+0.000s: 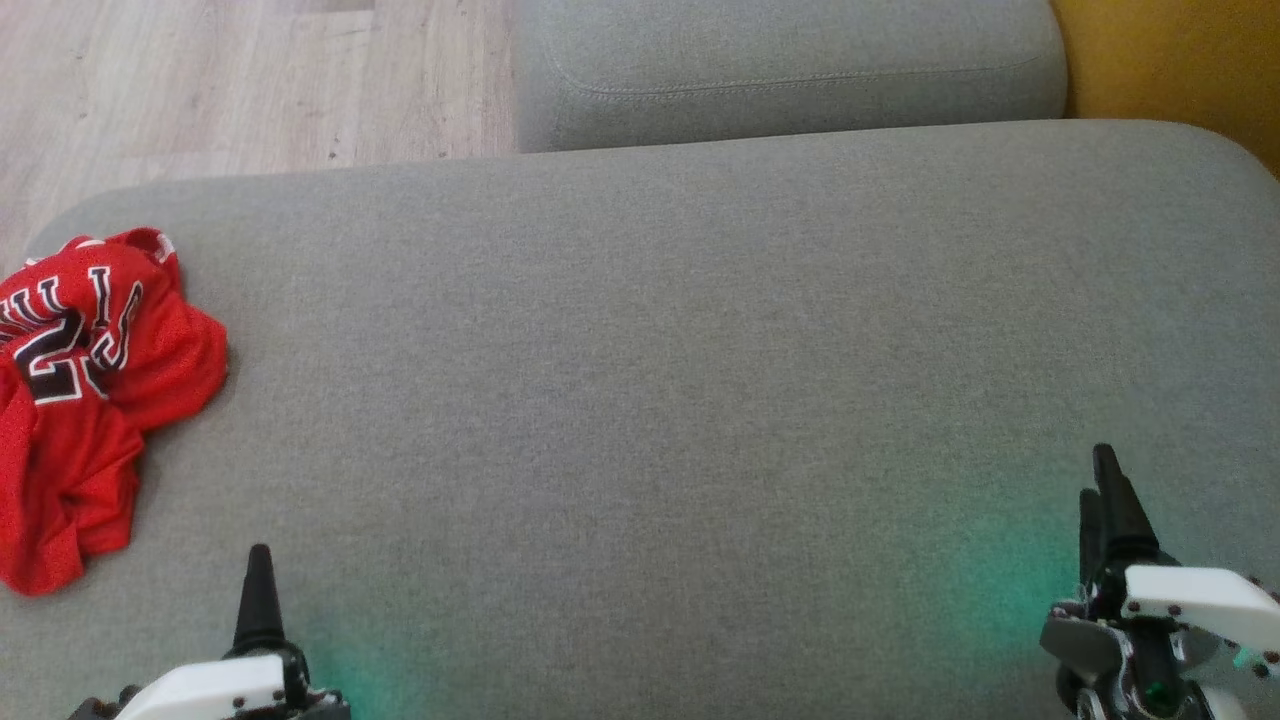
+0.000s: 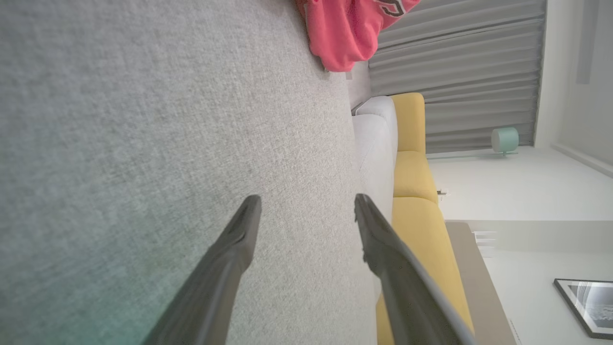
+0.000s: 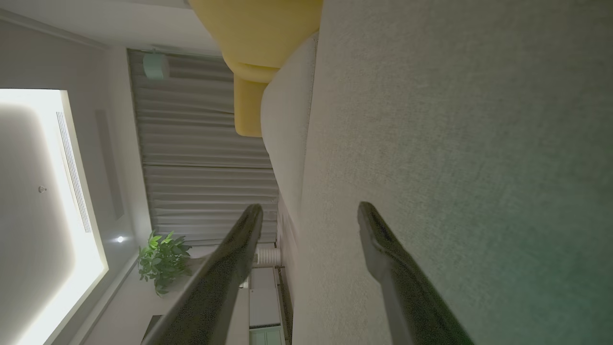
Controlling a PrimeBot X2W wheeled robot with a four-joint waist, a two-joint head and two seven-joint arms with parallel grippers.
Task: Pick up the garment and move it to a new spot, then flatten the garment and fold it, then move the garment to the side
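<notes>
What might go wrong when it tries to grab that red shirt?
The red jersey lies crumpled at the left end of the grey cushion; a clumsy nudge might push it off toward the wooden floor. Bunched like that, the open left claw may pinch several layers, making flattening harder.

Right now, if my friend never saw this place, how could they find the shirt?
Find the big grey cushion in front of the robot. At its left edge, a crumpled jersey lies in a heap. It is bright red with black-and-white numbers and letters, while everything around it is plain grey.
</notes>
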